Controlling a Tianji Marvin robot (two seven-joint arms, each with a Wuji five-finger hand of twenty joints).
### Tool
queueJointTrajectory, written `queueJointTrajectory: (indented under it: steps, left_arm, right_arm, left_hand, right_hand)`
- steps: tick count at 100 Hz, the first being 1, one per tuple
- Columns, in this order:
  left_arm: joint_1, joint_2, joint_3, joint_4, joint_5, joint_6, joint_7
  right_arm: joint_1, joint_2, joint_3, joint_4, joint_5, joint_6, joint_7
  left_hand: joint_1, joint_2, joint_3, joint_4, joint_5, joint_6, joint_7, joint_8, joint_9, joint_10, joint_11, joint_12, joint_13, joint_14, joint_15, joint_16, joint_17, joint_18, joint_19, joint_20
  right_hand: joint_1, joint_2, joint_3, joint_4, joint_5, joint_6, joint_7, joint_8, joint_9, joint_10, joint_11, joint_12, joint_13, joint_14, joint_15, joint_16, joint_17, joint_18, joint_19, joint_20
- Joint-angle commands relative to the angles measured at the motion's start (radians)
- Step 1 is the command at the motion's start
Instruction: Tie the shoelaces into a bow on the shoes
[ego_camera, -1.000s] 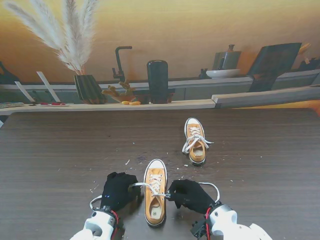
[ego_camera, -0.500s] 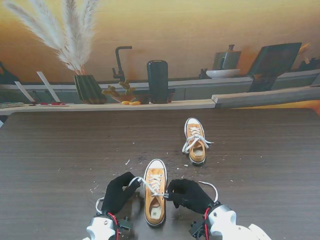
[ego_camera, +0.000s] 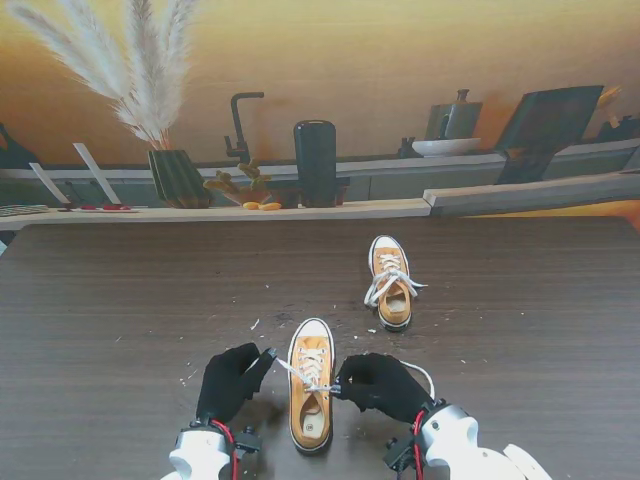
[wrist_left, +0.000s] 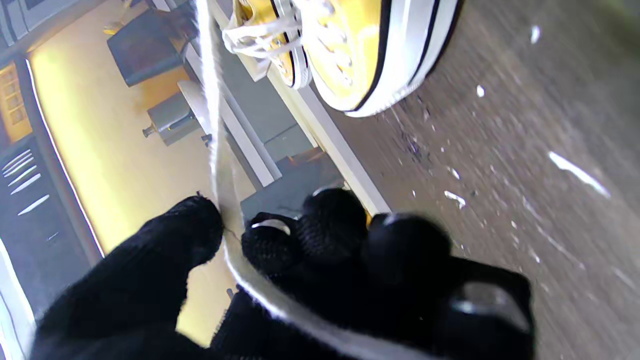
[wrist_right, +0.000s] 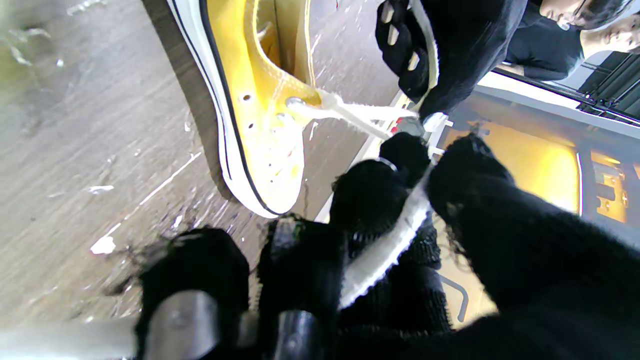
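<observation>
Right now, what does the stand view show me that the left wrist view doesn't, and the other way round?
Only the stand view shows the right hand shut on its lace end beside the near shoe, plus the shelf clutter: pampas grass and a dark canister. Only the left wrist view shows close up the lace pinched between the left hand's fingertips, running taut toward the shoe. Both show the left hand, both yellow shoes including the far shoe, and white flecks on the table.

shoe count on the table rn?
2. One yellow sneaker sits nearest me between the left hand and right hand, each pinching a lace end. The second sneaker lies farther from me, to the right, laces loose.
</observation>
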Motion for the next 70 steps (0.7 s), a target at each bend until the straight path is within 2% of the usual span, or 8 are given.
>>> queueJointTrajectory:
  steps: [1,11,32,37,39,48,59,70]
  left_arm:
    - [0.004,0.002,-0.01,-0.008,0.007,0.008,-0.003]
    - [0.02,0.007,-0.023,-0.03,0.04,0.037,0.002]
    - [0.052,0.023,-0.045,-0.074,0.139,0.084,0.004]
    - [0.055,0.026,-0.045,-0.078,0.187,0.1,0.027]
    - [0.057,0.028,-0.045,-0.08,0.207,0.106,0.035]
    - [0.064,0.034,-0.044,-0.091,0.262,0.121,0.062]
    - [0.067,0.038,-0.042,-0.1,0.29,0.103,0.083]
    - [0.081,0.043,-0.057,-0.125,0.223,-0.041,0.003]
  right_arm:
    - [0.001,0.004,0.009,-0.01,0.005,-0.005,0.012]
    - [-0.006,0.003,0.021,-0.022,0.004,-0.01,0.007]
    - [-0.023,-0.001,0.044,-0.057,-0.006,-0.02,-0.012]
    - [-0.027,-0.001,0.048,-0.067,-0.011,-0.019,-0.016]
    - [-0.028,-0.001,0.049,-0.07,-0.015,-0.019,-0.018]
    - [-0.034,-0.003,0.053,-0.084,-0.047,-0.016,-0.035]
    - [-0.039,-0.008,0.051,-0.098,-0.082,-0.013,-0.068]
    - [-0.042,-0.013,0.047,-0.111,-0.104,-0.016,-0.102]
  left_hand:
    - [-0.037,0.036,-0.036,0.017,0.02,-0.009,0.042,0.027,0.072,-0.012,0.072,0.036,0.059,-0.102,0.167,0.026,0.065,-0.23,0.265,0.049]
    - [-0.019,0.072,-0.105,-0.007,-0.008,-0.042,0.022,0.023,0.077,-0.033,0.142,0.051,0.059,-0.164,0.26,0.008,0.08,-0.302,0.274,0.177]
    - [0.03,0.098,-0.231,-0.081,-0.088,-0.131,-0.134,-0.016,0.073,-0.072,0.28,0.026,0.06,-0.266,0.318,-0.012,0.088,-0.345,0.274,0.246]
    - [0.048,0.076,-0.245,-0.109,-0.135,-0.13,-0.258,-0.092,0.07,-0.141,0.301,0.015,0.06,-0.28,0.319,-0.016,0.089,-0.361,0.274,0.248]
    - [0.048,0.044,-0.219,-0.128,-0.174,-0.13,-0.328,-0.208,0.069,-0.17,0.31,0.004,0.06,-0.291,0.317,-0.017,0.09,-0.375,0.274,0.247]
    - [0.118,-0.03,-0.194,-0.174,-0.242,-0.122,-0.587,-0.49,0.067,-0.217,0.318,-0.013,0.06,-0.294,0.324,-0.014,0.09,-0.388,0.274,0.242]
    - [0.234,-0.079,-0.172,-0.216,-0.28,-0.109,-0.755,-0.675,0.067,-0.228,0.321,-0.032,0.06,-0.294,0.321,-0.015,0.09,-0.397,0.274,0.228]
    - [0.262,-0.1,-0.083,-0.257,-0.29,-0.11,-0.858,-0.749,0.069,-0.171,0.319,-0.042,0.06,-0.284,0.315,-0.016,0.089,-0.387,0.274,0.22]
  right_hand:
    - [-0.048,-0.008,0.002,0.018,0.009,-0.04,-0.015,-0.027,0.087,0.1,0.036,0.019,0.016,-0.273,0.075,0.03,0.035,-0.036,0.271,0.015]
    - [-0.075,-0.005,0.007,0.02,-0.018,-0.032,-0.077,-0.073,0.08,0.107,0.025,0.024,0.016,-0.271,0.074,0.031,0.035,-0.034,0.27,0.015]
    - [-0.113,0.01,0.015,0.028,-0.042,-0.018,-0.175,-0.126,0.071,0.114,0.009,0.027,0.016,-0.267,0.072,0.034,0.035,-0.034,0.27,0.015]
    - [-0.118,0.013,0.018,0.032,-0.046,-0.014,-0.196,-0.131,0.069,0.116,0.006,0.027,0.016,-0.265,0.071,0.035,0.035,-0.034,0.27,0.015]
    - [-0.12,0.014,0.019,0.033,-0.047,-0.013,-0.205,-0.133,0.069,0.117,0.005,0.027,0.016,-0.264,0.07,0.036,0.035,-0.034,0.27,0.015]
    - [-0.124,0.017,0.022,0.037,-0.057,-0.012,-0.232,-0.142,0.069,0.118,0.004,0.028,0.016,-0.264,0.069,0.037,0.035,-0.034,0.27,0.015]
    - [-0.115,0.013,0.028,0.041,-0.069,-0.011,-0.254,-0.153,0.072,0.115,0.004,0.029,0.016,-0.264,0.069,0.038,0.035,-0.034,0.27,0.015]
    - [-0.1,0.004,0.035,0.042,-0.082,-0.015,-0.269,-0.165,0.075,0.112,0.004,0.029,0.016,-0.267,0.07,0.04,0.036,-0.037,0.272,0.015]
